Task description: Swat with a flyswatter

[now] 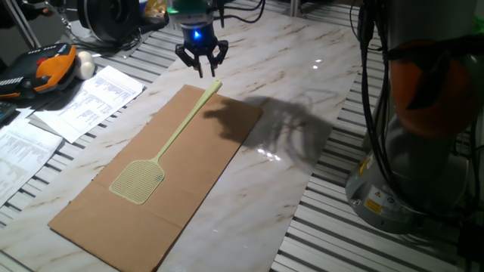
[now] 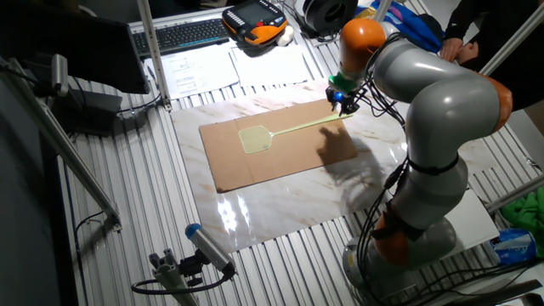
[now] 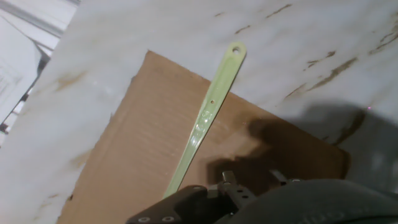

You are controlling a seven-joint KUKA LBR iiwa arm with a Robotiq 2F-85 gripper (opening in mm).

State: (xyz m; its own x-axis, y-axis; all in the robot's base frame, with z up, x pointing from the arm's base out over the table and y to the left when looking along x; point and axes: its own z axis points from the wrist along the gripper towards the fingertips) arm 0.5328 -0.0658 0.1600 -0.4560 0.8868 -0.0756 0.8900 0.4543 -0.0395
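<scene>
Hand view looks down past the dark gripper body at the bottom edge onto the flyswatter's handle, which runs from bottom centre up to a holed tip lying just past the short edge of the cardboard sheet on the marble-patterned tabletop; the fingers are barely visible here.

From one fixed view, the flyswatter lies flat on the cardboard sheet, its long axis running diagonally: the squarish mesh head is nearer the camera, at lower left, and the thin straight handle points away to the upper right, its end just past the sheet's far short edge. The gripper hangs just above that handle end, fingers pointing straight down, jaws spread apart and holding nothing; a blue light glows on the hand above them. To the left lie printed papers, with an orange-and-black pendant behind them.

From the other fixed view, the grey arm with orange joints bends over from the right, reaching the gripper down to the handle end, and a keyboard sits at the far edge.
</scene>
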